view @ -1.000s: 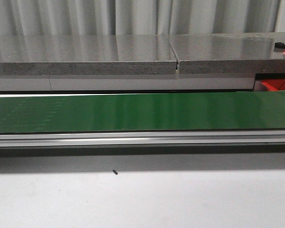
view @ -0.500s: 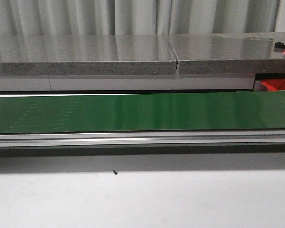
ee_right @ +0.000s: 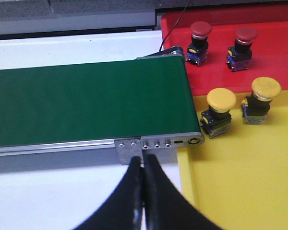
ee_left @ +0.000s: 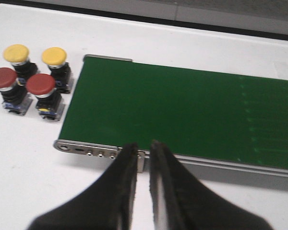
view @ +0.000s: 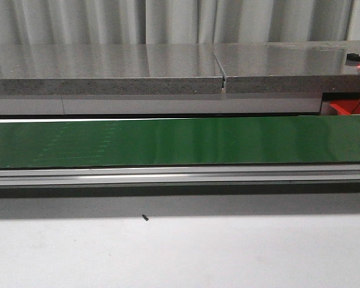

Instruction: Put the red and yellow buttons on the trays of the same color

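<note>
Only the two grippers are seen of the robot. The left gripper (ee_left: 143, 158), at the bottom centre of its wrist frame, is made of two matte black, tapering fingers with stepped outer edges. The right gripper (ee_right: 143, 165) is shown likewise: black, slender, pointed fingers, broadening toward the frame's lower edge.

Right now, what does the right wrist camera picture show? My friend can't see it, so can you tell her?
Two red buttons stand on a red tray and two yellow buttons on a yellow tray, both trays past the end of a bare green conveyor belt. The right gripper, shut and empty, points at the belt's metal end.
</note>
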You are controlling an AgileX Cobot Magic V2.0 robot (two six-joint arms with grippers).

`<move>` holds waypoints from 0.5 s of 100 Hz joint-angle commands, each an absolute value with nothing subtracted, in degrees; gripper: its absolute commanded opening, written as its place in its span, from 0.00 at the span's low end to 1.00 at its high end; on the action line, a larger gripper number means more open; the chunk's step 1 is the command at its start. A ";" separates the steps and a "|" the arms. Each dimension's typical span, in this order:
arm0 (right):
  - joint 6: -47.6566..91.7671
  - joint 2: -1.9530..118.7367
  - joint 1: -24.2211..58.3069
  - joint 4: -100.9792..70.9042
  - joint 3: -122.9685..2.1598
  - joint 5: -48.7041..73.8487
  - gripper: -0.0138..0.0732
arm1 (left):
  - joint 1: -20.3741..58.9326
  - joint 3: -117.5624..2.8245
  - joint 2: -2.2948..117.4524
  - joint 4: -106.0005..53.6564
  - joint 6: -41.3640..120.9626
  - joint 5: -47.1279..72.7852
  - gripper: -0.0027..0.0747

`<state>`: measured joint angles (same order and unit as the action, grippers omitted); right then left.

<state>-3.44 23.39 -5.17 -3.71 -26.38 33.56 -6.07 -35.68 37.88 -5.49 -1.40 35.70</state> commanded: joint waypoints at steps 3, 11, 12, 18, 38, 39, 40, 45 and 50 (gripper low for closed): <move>-2.79 23.63 -5.14 -3.37 -27.83 29.74 0.05 | -9.03 -39.55 41.62 -6.07 -1.69 31.07 0.48; -2.79 23.63 -5.14 -3.37 -27.83 29.74 0.05 | -10.92 -40.91 44.41 -6.17 -1.69 30.85 0.71; -2.79 23.63 -5.14 -3.37 -27.83 29.74 0.05 | -11.06 -41.19 44.65 -6.18 -1.69 30.85 0.73; -2.79 23.63 -5.14 -3.37 -27.83 29.74 0.05 | -12.54 -42.57 46.74 -6.18 -1.69 31.17 0.83; -2.79 23.63 -5.14 -3.37 -27.83 29.74 0.05 | -17.84 -50.50 55.79 -6.58 -4.75 36.50 0.83; -2.79 23.63 -5.14 -3.37 -27.83 29.74 0.05 | -18.24 -50.84 56.51 -6.58 -4.88 36.76 0.83; -2.79 23.63 -5.14 -3.37 -27.83 29.74 0.05 | -18.43 -51.53 56.86 -6.58 -4.88 37.32 0.83; -2.79 23.63 -5.14 -3.37 -27.83 29.74 0.05 | -19.71 -53.94 59.52 -7.13 -4.88 39.45 0.83; -2.79 23.63 -5.14 -3.37 -27.83 29.74 0.05 | -20.92 -56.36 62.32 -7.58 -4.88 41.76 0.83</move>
